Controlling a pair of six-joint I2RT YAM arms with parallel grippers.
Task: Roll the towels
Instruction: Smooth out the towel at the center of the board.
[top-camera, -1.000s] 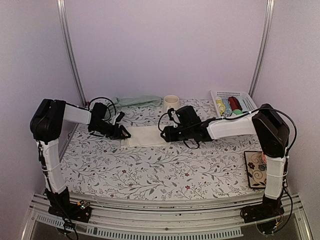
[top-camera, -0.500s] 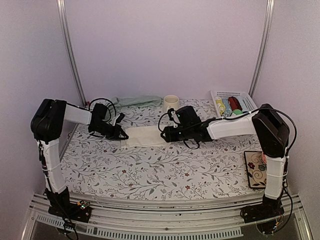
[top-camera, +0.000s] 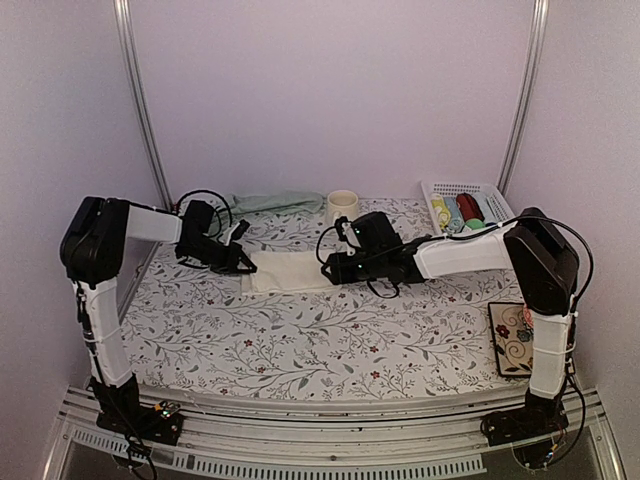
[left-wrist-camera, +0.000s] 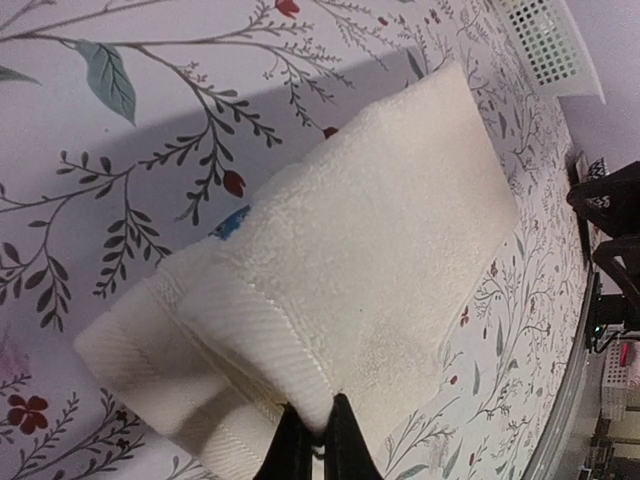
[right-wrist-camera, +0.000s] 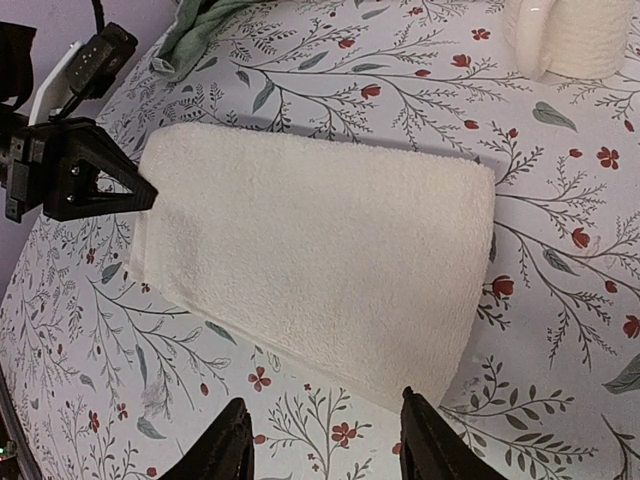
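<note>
From where I stand, the cream towel (top-camera: 287, 271) lies folded flat toward the back of the flower-patterned desk (top-camera: 300, 345), stretched lengthwise between the two arms. A small blue mark (left-wrist-camera: 232, 222) peeks out from under its left end.

The left fingers (top-camera: 243, 266) are pressed together on the ribbed hem at the towel's left end, so they grip that edge of the cloth. The hem looks slightly raised there, and the rest of the towel rests on the desk.

The right fingers (top-camera: 329, 268) stand partly apart with nothing between them. They sit low at the towel's right end, just off its edge. I cannot tell whether they touch the cloth.

The green towel (top-camera: 270, 202) lies crumpled against the back wall, well apart from both arms. A cream mug (top-camera: 342, 206) stands upright just to its right, behind the cream towel.

In the back right corner sits a white basket (top-camera: 462, 188) holding several rolled things in different colours. A dark patterned tile (top-camera: 513, 338) lies near the right arm's base.
</note>
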